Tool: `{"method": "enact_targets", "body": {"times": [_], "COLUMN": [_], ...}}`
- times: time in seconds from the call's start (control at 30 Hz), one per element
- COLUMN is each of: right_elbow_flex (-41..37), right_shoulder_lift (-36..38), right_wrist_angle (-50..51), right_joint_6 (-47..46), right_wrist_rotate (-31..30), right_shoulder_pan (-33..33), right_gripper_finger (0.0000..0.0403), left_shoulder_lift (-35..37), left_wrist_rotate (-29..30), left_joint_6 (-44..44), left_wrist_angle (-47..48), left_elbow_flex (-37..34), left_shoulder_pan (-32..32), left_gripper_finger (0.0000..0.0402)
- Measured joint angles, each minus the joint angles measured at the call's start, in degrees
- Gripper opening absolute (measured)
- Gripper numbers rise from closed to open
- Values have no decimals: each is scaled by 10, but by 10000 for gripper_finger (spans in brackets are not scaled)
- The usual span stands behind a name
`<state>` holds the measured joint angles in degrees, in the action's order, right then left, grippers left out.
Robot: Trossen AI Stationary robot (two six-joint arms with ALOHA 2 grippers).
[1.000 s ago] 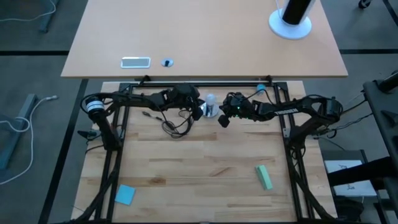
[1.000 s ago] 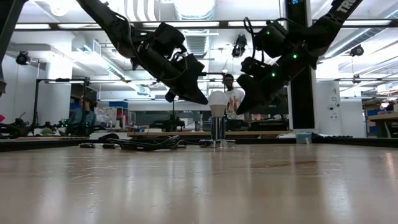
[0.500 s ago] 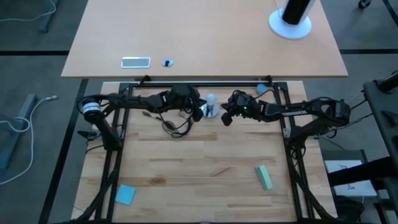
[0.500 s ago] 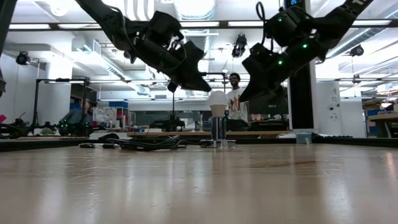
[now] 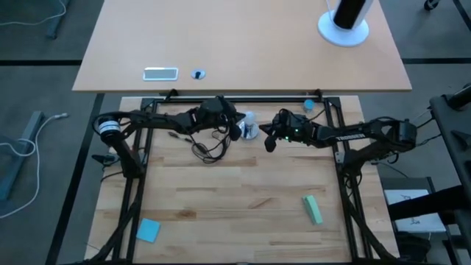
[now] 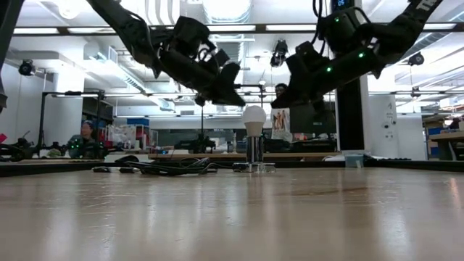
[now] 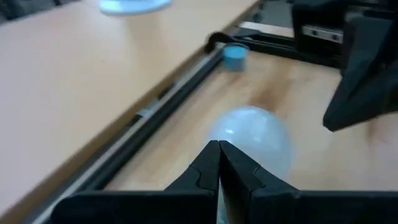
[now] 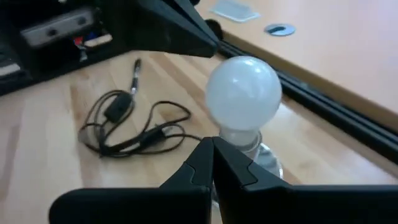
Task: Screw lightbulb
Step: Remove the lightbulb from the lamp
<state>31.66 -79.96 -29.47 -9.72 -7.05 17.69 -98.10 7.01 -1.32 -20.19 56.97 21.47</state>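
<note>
- Lightbulb (image 6: 254, 119): I see it upright in the round metal socket (image 6: 254, 150), glass end up, near the far edge of my wooden table (image 5: 235, 199).
- Left gripper (image 6: 235, 99): raised just beside the bulb, not touching it; fingers pressed together, holding nothing.
- Right gripper (image 6: 279, 101): raised on the bulb's other side, apart from it; fingers together, empty.
- Black cord (image 5: 206, 147): coiled on the table beside the socket.
- Blue cap (image 7: 235, 56): at the table's far rail.
- Green block (image 5: 312, 209) and blue pad (image 5: 148, 230): near my front edge, well apart.
</note>
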Motion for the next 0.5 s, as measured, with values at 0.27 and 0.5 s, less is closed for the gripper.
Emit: {"method": "enact_targets", "body": {"times": [0.27,0.5], "right_elbow_flex": [4,7], "right_shoulder_lift": [-73,-99], "right_wrist_angle": [-90,-119], "right_joint_6": [8,-1], "right_wrist_rotate": [21,45], "right_shoulder_pan": [24,33], "right_gripper_finger": [0,0], "left_shoulder_lift": [-2,-21], "left_wrist_rotate": [19,10], "left_joint_6": [10,13], "left_wrist_angle": [-22,-22], "left_elbow_flex": [0,-1], "left_shoulder_pan": [7,19], "left_gripper_finger": [0,0]}}
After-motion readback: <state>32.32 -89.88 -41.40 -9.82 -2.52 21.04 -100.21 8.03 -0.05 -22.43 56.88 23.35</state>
